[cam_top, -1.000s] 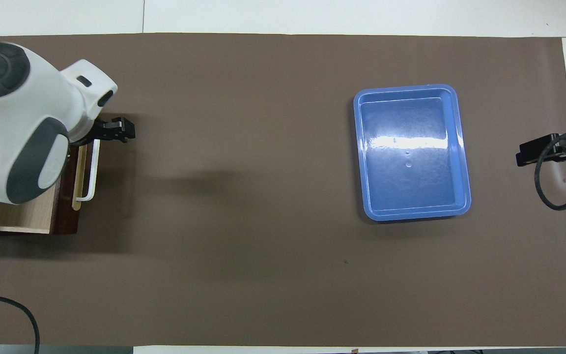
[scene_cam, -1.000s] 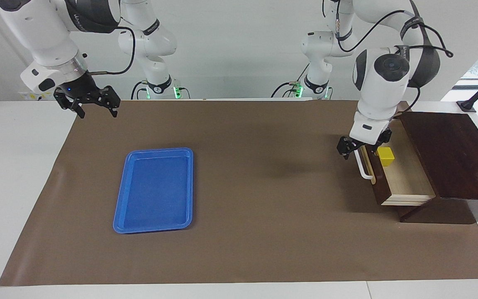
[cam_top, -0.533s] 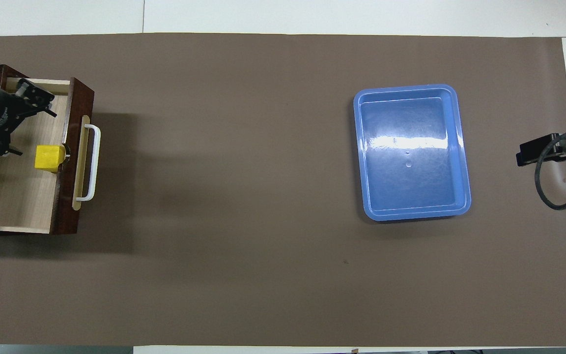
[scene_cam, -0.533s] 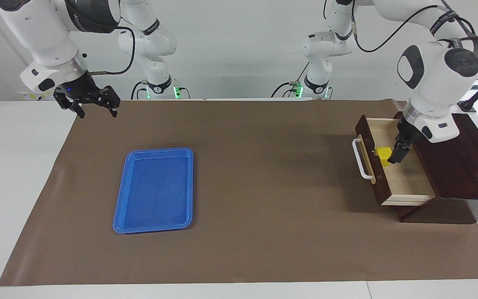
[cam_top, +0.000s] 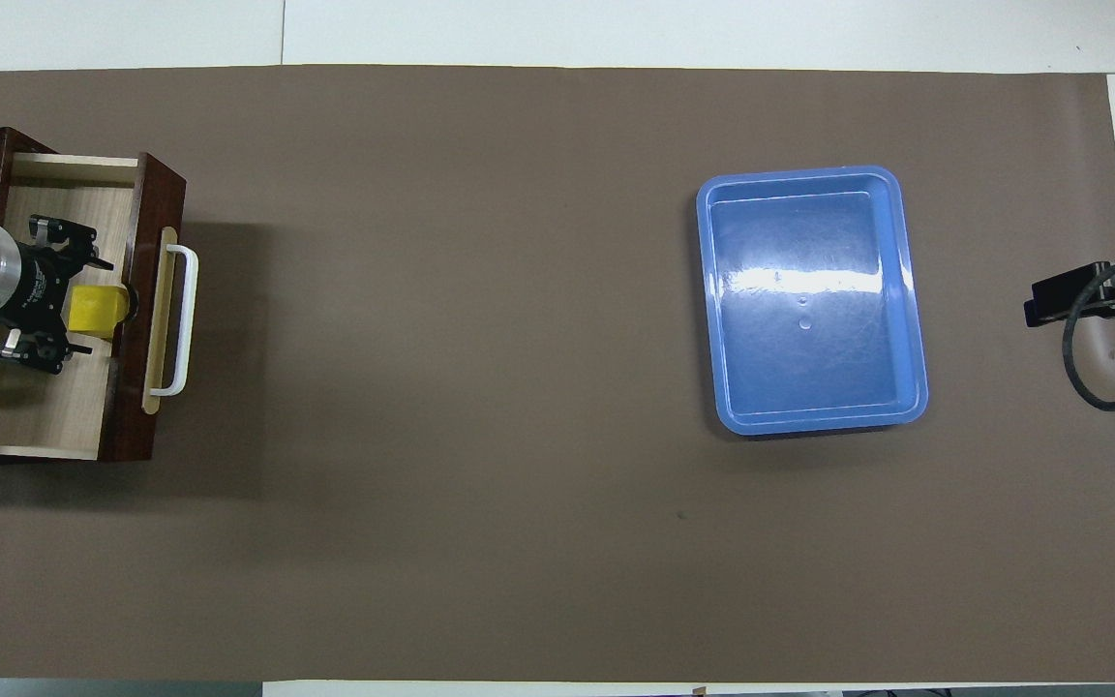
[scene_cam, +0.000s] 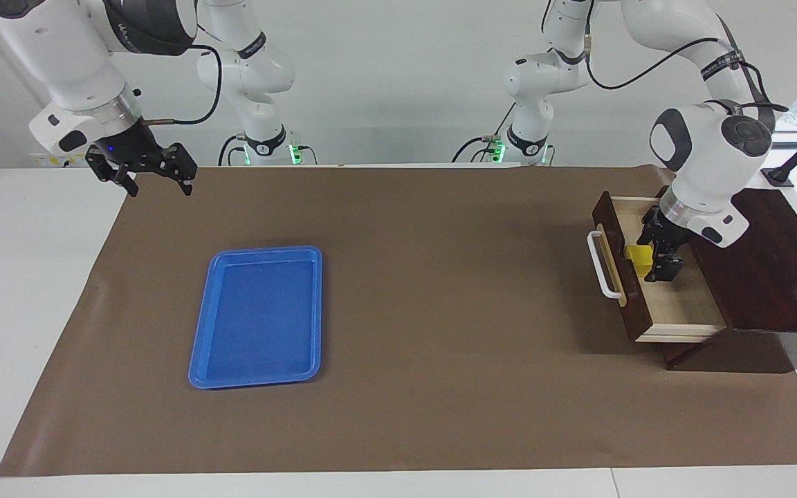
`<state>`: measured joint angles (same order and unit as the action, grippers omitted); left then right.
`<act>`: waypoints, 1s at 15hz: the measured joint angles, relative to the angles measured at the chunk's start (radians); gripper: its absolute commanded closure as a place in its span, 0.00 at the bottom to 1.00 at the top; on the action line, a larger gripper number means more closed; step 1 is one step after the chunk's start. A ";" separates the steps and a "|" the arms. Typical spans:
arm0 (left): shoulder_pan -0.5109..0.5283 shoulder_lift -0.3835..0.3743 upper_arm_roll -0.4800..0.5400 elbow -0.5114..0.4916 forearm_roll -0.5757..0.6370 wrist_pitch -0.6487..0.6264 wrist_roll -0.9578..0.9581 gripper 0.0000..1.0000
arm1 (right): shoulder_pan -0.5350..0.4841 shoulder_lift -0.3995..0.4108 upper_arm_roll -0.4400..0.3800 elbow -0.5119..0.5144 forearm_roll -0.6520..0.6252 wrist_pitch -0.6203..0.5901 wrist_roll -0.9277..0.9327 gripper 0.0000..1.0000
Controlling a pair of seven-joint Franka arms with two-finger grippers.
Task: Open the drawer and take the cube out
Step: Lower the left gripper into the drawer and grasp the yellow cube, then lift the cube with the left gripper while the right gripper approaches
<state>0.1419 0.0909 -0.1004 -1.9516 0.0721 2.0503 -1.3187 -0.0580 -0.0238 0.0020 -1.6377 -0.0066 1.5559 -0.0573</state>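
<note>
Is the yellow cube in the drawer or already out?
In: the cube sits inside the open drawer, against its front panel.

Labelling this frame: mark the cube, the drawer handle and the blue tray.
cube (cam_top: 98,309): overhead view, yellow top face, inside the open drawer.
drawer handle (cam_top: 189,319): overhead view, middle of the white bar.
blue tray (scene_cam: 199,364): facing view, rim at the corner farthest from the robots.

Left arm: reaches from its base down at the left arm's end of the desk, wrist bent, forearm angled downward. Left tool (scene_cam: 656,257): low, pointing down and sideways, fingers spread wide apart. Right arm: waits, raised, elbow high, wrist tilted. Right tool (scene_cam: 156,178): in the air over the middle of the desk's edge at its own end, fingers parted, holding nothing.
</note>
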 measured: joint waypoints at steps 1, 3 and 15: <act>0.000 -0.004 0.000 -0.007 0.000 0.001 -0.005 0.00 | 0.000 0.000 0.001 0.000 0.000 0.000 0.000 0.00; 0.004 -0.006 0.001 -0.012 0.000 0.002 -0.012 0.00 | 0.000 0.000 0.004 0.000 0.011 0.000 0.004 0.00; 0.022 0.039 -0.005 0.228 -0.006 -0.280 -0.069 1.00 | 0.182 -0.042 0.028 -0.222 0.261 0.247 0.796 0.00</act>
<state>0.1636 0.1304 -0.1058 -1.7239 0.0663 1.7704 -1.3881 0.1243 -0.0660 0.0295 -1.8600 0.2542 1.8029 0.7391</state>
